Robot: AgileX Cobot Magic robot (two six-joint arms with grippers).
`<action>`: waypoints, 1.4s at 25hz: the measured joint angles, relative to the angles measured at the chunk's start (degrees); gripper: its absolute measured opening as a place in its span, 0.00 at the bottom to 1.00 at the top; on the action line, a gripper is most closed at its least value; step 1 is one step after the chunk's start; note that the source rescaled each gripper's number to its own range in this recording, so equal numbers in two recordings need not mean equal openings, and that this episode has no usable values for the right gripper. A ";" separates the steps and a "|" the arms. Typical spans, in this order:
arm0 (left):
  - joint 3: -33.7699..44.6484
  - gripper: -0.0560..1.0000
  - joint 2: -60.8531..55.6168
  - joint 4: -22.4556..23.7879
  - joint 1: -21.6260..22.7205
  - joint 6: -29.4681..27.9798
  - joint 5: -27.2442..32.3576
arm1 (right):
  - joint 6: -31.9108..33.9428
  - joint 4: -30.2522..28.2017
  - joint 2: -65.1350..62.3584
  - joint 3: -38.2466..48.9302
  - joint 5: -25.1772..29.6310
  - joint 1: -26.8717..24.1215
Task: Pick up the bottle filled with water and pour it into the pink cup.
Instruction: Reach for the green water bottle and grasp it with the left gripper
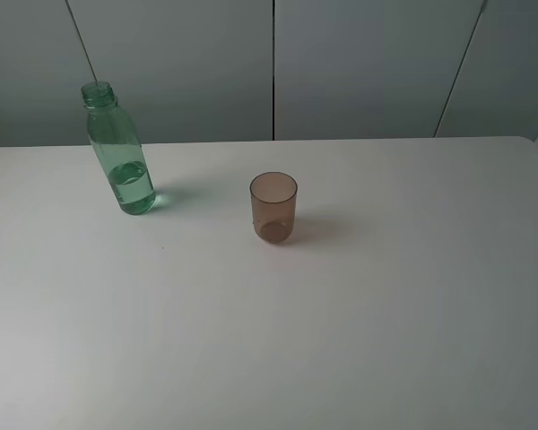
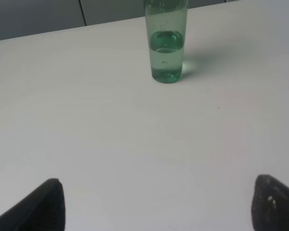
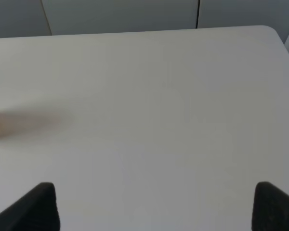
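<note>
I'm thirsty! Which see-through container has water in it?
The tall transparent green plastic bottle, with water in its lower part. The short translucent brownish-pink cup looks empty.

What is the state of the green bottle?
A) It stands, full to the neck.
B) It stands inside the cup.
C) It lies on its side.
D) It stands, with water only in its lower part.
D: the bottle stands upright on the table, and its water line sits low in the body.
</note>
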 joint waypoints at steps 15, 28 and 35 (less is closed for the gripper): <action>0.00 1.00 0.00 0.00 0.00 0.00 0.00 | 0.00 0.00 0.00 0.00 0.00 0.00; -0.11 1.00 0.00 0.00 0.00 0.00 0.00 | 0.00 0.00 0.00 0.00 0.00 0.00; -3.05 1.00 -0.01 -0.54 0.00 2.74 -7.65 | 0.00 0.00 0.00 0.00 0.00 0.00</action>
